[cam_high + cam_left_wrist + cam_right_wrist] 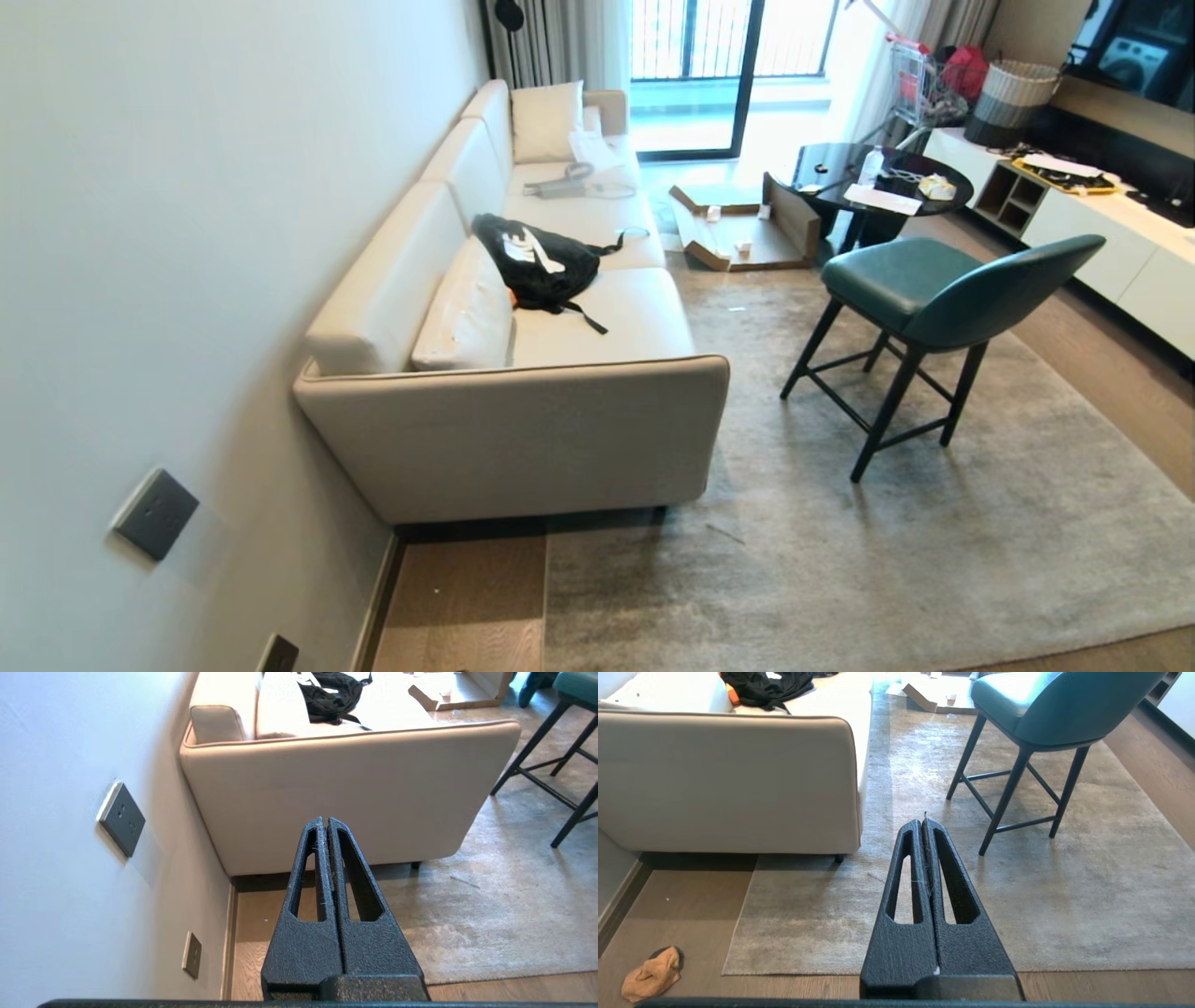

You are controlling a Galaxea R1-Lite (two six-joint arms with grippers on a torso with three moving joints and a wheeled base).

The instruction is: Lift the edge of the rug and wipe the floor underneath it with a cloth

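The grey mottled rug point(840, 560) lies flat. Its rug edge point(740, 933) runs from the sofa's foot to a square corner point(728, 969) on the brown plank floor point(682, 905). The mustard-orange cloth point(651, 975) lies crumpled on the floor, a short way off that corner toward the wall. My right gripper point(923, 822) hangs shut and empty above the rug's near border. My left gripper point(325, 821) is shut and empty too, above the floor strip point(252, 933) between the wall and the rug point(490, 919). Neither gripper shows in the head view.
A beige sofa point(523, 420) stands along the left wall, its end over the rug's left edge, with a black bag point(537, 261) on it. A teal chair point(924, 299) stands on the rug. The wall has dark sockets point(122, 819) and a skirting strip point(619, 905).
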